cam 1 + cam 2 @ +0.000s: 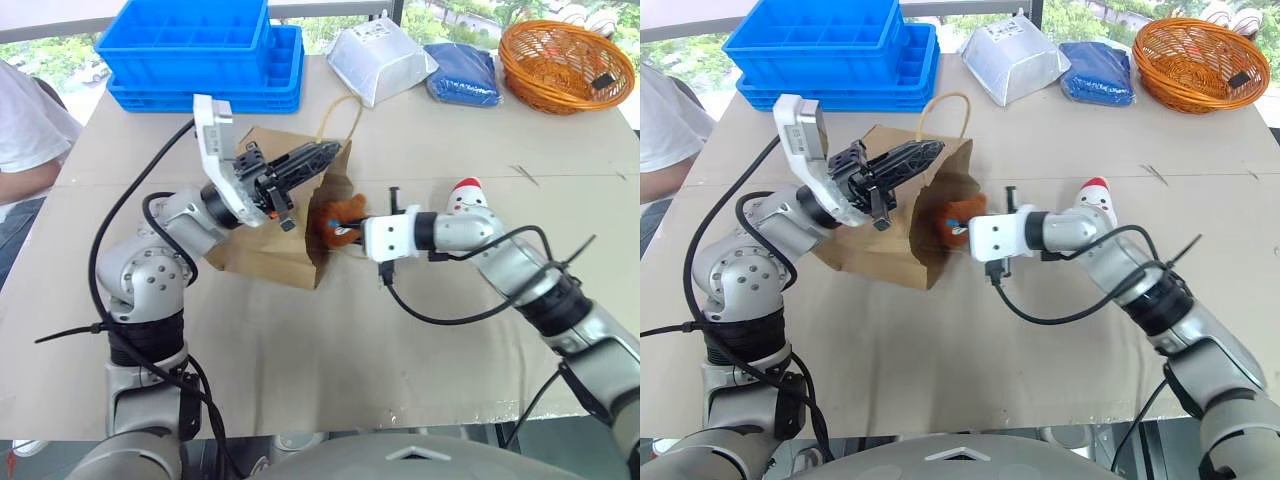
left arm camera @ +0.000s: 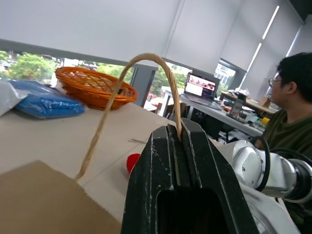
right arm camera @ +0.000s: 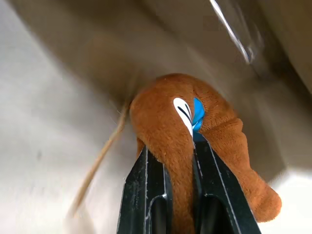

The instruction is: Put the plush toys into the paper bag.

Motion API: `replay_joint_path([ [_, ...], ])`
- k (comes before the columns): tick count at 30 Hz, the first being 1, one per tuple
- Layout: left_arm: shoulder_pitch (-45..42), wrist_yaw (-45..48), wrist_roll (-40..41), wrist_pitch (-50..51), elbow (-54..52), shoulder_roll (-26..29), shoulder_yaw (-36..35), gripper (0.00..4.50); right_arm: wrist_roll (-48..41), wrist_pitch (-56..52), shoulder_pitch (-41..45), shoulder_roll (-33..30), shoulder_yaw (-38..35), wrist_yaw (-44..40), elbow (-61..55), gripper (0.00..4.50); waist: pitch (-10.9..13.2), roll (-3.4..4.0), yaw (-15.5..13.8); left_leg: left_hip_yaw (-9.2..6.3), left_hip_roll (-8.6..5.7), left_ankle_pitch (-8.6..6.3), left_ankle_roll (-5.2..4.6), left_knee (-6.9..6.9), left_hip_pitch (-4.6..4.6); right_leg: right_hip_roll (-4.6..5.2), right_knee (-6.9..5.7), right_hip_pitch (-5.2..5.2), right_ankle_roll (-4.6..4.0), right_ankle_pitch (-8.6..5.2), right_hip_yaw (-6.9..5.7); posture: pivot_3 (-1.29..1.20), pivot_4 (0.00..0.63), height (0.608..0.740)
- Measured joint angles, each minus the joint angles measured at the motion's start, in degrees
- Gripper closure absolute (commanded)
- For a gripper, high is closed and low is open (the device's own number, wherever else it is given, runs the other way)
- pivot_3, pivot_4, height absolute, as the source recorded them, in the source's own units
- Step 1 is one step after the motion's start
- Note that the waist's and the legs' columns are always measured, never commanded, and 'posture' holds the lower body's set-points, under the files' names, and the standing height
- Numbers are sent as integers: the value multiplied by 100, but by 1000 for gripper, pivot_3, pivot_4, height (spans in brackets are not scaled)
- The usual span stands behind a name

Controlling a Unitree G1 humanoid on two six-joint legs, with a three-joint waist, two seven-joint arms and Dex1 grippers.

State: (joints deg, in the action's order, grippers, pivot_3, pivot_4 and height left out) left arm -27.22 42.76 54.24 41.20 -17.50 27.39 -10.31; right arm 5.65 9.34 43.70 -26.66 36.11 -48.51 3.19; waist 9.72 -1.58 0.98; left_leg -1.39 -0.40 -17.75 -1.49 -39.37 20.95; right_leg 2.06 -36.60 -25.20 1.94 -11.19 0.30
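**Clerk:** Pincer, left (image 1: 325, 152): fingers together, clamped on a tan cord handle (image 2: 146, 83) of the paper bag (image 1: 262, 250), holding the bag's mouth up and open toward the right. Bag lies on its side on the worktop (image 1: 300, 370).

**Checker:** Next item to the right?

**Clerk:** Brown bear-like toy (image 1: 338, 222), one, sitting right at the bag's mouth. Pincer, right (image 3: 181, 146): clamped on that toy; the wrist view has brown plush squeezed between the two black fingers, blue patch showing. Further right, white rocket-like toy (image 1: 468, 197), one, red tip up, on the worktop just behind the right forearm, not held.

**Checker:** Step in hand?

**Clerk:** By my reading, delivery of the first toy: bear at the opening, not yet let go. Next move calls for carrying it deeper past the rim, parting the fingers, and drawing the arm out without dragging the plush back. Left hold on the handle should be kept so the mouth does not sag. Rocket toy remains to be fetched.

**Checker:** Anything not verifiable?

**Clerk:** How far inside the bag the bear sits: cannot tell, the rim and the arm cover it. Second handle of the bag: one loop shows behind the bag, its attachment is hard to make out. Lower part of the rocket toy: hidden by the arm.

**Checker:** Background stock?

**Clerk:** Blue crates (image 1: 205, 55), white pouch (image 1: 380, 62), blue bundle (image 1: 462, 72), orange basket (image 1: 565, 62); a person at the left edge.
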Motion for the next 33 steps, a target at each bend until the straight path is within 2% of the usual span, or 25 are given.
replay_joint_path([
  [5, 7, 46, -72, -51, 3, -161, 264, 4500, 427, 919, 691, 895, 146, -47, 1121, 4457, 0, 0, -7, -7, -1, 2, 4, 1, -2, 4, -5, 1, -1, 0, 7, 0, 150, 740],
  [8, 78, -21, -56, -54, -9, -189, 212, 4500, 669, 1189, 900, 1023, 102, 54, 1629, 4457, 0, 0, -22, -15, -10, 1, 4, 1, 2, 18, -5, 1, -1, 0, 9, 0, 150, 740],
  [11, 228, -74, -52, -56, -67, -226, 189, 4500, 781, 1372, 920, 1096, 58, 105, 1969, 3409, 0, 1, -9, -14, -10, 1, 4, 5, 2, 25, -3, -1, -1, 0, 11, 0, 150, 740],
  [16, 300, -156, -56, -71, -158, -294, 187, 4500, 716, 1409, 497, 990, -78, -57, 1820, 1218, 1, 2, -17, -19, -9, 2, 6, 6, 3, 37, -4, 0, -1, 0, 7, 0, 150, 740],
  [17, 327, -158, -60, -86, -167, -283, 175, 4500, 666, 1336, 358, 866, -145, -95, 1625, 952, 1, 2, -19, -19, -11, 2, 6, 5, 4, 40, -5, 0, -1, 0, 6, 0, 150, 740],
  [18, 356, -156, -67, -106, -170, -267, 174, 4500, 594, 1231, 213, 733, -252, -138, 1401, 952, 1, 2, -24, -20, -13, 2, 6, 5, 5, 42, -5, 0, -1, 0, 6, 0, 150, 740],
  [23, 586, -120, -176, -267, -164, -178, 140, 4500, -811, -830, -894, -141, -1509, -482, -917, 952, 2, 3, -35, -28, -15, 2, 5, 5, 11, 49, 0, 0, -1, 0, -4, 0, 150, 740],
  [27, 615, -92, -240, -336, -162, -183, 166, 4500, -1654, -2278, -1415, -453, -2277, -326, -2386, 952, 1, 3, -31, -29, -12, 1, 3, 7, 6, 47, -5, 2, -1, -1, -8, 0, 150, 740],
  [28, 607, -76, -277, -403, -155, -210, 194, 4500, -2312, -3352, -1777, -629, -2823, -99, -3041, 706, 2, 3, -46, -31, -12, -6, -9, 6, 9, 49, -5, 3, -2, -1, -10, 0, 150, 740],
  [29, 614, -72, -283, -416, -156, -209, 187, 4500, -2415, -3510, -1833, -663, -2932, -59, -3124, 463, 1, 3, -48, -30, -13, -6, -9, 5, 9, 50, -5, 4, -2, -1, -10, 0, 150, 740],
  [30, 600, -72, -338, -461, -148, -221, 199, 4500, -2816, -4295, -2055, -781, -3434, 199, -3482, 193, 2, 3, -60, -29, -15, -7, -12, 4, 10, 52, -4, 4, -1, 0, -9, 0, 150, 740],
  [31, 601, -72, -355, -494, -143, -223, 197, 4500, -2973, -4658, -2163, -871, -3685, 342, -3634, 49, 1, 3, -73, -28, -18, -11, -18, 4, 10, 54, -3, 4, -1, -1, -9, 0, 150, 740],
  [33, 596, -74, -363, -539, -139, -229, 193, 4500, -3139, -5351, -2394, -992, -4185, 746, -3918, 49, 1, 3, -85, -26, -20, -11, -19, 4, 10, 54, -1, 5, -1, -1, -8, 0, 150, 740],
])
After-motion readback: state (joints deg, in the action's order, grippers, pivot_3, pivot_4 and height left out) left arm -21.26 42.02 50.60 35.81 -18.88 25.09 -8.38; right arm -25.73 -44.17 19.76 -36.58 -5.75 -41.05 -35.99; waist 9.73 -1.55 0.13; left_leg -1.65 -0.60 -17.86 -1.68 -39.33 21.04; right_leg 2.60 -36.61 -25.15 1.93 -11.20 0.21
